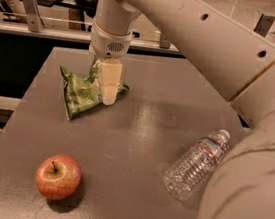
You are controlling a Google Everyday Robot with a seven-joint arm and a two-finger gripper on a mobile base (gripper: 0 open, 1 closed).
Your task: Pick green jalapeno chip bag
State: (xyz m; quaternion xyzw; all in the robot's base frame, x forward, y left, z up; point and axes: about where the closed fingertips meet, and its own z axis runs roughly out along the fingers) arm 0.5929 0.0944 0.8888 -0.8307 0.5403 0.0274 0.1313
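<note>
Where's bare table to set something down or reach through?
Widest: the middle of the table, between the green jalapeno chip bag and the water bottle. Also the front strip between apple and bottle. Crowded: far left, where the hand sits over the bag.
</note>
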